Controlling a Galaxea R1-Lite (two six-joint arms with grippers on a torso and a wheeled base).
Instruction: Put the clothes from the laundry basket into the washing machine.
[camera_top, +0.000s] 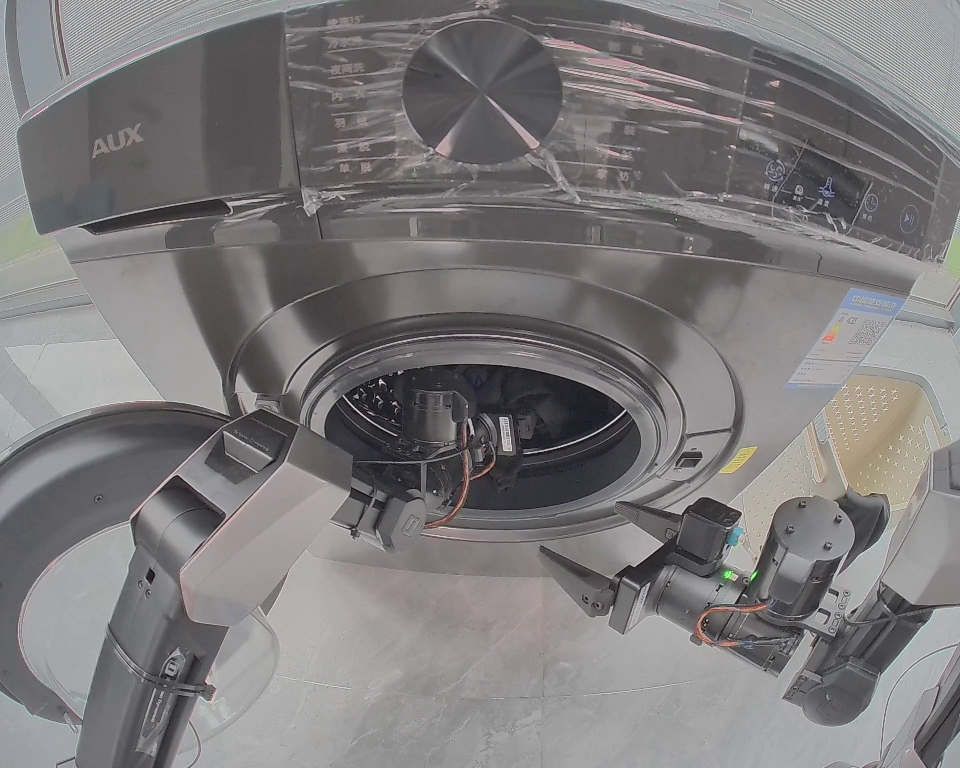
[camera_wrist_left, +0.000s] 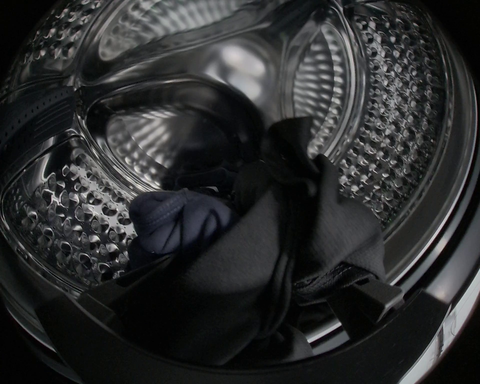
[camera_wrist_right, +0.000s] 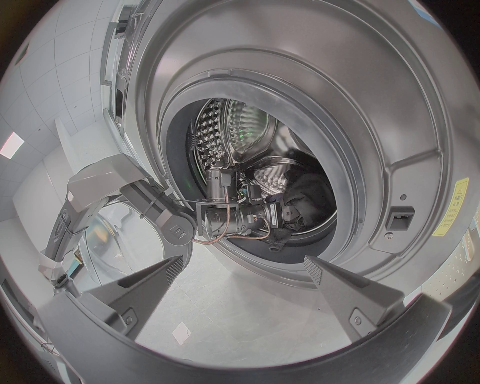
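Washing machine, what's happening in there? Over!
Left hand open inside drum, dark clothes draped between its fingers. Right hand open, empty, outside the opening. Door wide open.

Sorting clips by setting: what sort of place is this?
Likely a laundry room: a front-loading washing machine with its door open, a perforated laundry basket beside it, and a tiled floor.

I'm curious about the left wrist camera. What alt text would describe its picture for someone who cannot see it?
A dark grey garment lies bunched between the spread fingers of the left gripper, inside the washing machine drum with its dimpled, perforated steel wall. A navy garment sits just behind it, deeper in the drum.
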